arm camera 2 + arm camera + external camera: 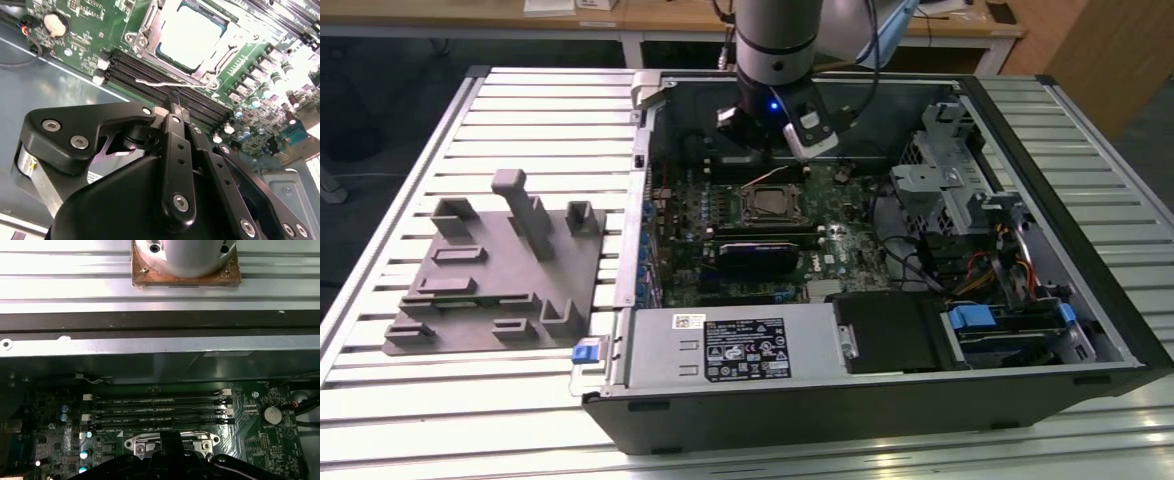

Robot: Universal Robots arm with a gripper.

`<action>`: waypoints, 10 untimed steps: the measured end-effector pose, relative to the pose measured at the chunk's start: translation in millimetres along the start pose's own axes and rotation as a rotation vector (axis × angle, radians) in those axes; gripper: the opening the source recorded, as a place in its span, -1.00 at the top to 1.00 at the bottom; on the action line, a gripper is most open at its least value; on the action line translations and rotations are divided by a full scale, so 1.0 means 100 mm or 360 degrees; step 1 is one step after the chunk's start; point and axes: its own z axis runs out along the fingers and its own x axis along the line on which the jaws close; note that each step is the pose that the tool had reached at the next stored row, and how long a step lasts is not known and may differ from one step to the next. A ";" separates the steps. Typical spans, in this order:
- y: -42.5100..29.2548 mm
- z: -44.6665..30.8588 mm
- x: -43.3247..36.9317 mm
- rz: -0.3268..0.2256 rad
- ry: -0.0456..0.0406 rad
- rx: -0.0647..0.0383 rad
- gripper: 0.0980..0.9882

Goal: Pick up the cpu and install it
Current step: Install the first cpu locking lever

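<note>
Jaws read as drawn together in the second wrist view, nothing seen between them; gripper [175, 103] is poised low over the motherboard [82, 30]

A thin wire retention lever [155, 83] lies just past the fingertips; whether it is touched cannot be told

cpu [191, 31] is seen beyond that lever, lying flat inside the socket [146, 29], pale metal top up, glare-washed. It is not held

Memory slots [132, 70] run between the fingertips and the socket's near edge; a coin cell [54, 24] sits towards a board corner

In the exterior view the socket [771, 203] sits mid-board, nearer the far edge of the open computer case [881, 395], with the arm's wrist directly above the board's far part

The case lies on its side on the slatted table [1067, 120]; a grey fixture [494, 275] stands on the table at the exterior view's left of the case, near the table's edge on that side

Handling, judged: the cpu is taken to be light, thin and rigid. The smooth metal lid is likely slippery under pads. The underside contacts and socket pins are assumed fragile, so no sliding or tilting in the socket. Grip is best taken across two opposite side edges, part kept level, moderate force only. Little edge height is offered above the socket frame, so the margin for a clean hold looks small
</note>
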 end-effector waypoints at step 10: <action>-0.005 0.020 0.001 0.0017 -0.0062 0.0055 0.98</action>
